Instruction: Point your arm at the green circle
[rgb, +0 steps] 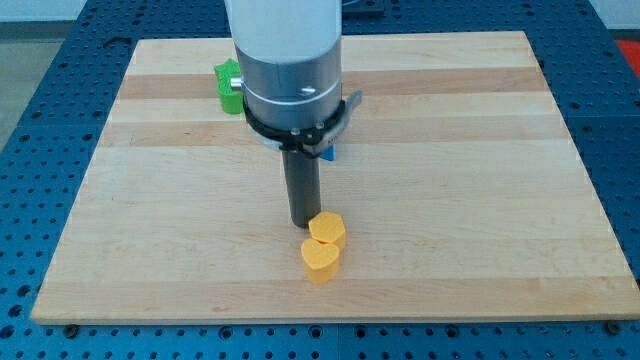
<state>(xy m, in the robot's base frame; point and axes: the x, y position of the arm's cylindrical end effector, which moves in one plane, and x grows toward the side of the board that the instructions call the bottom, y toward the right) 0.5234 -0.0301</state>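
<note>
Blocks are few on the wooden board (480, 150): two yellow ones near the view's bottom middle, two green ones up at the view's top left, and a sliver of blue. My tip (302, 224) sits low on the board, just beside the upper yellow block (327, 229), at its left edge and so close I cannot tell whether they touch. The lower yellow block (320, 259), roughly heart-shaped, touches the upper one from below. The green circle (229, 85), the task's thing, lies well apart from my tip, half hidden behind the arm's pale body (290, 60). The blue block (326, 152) peeks out behind the rod's collar. The rod has no jaws to open or close.
</note>
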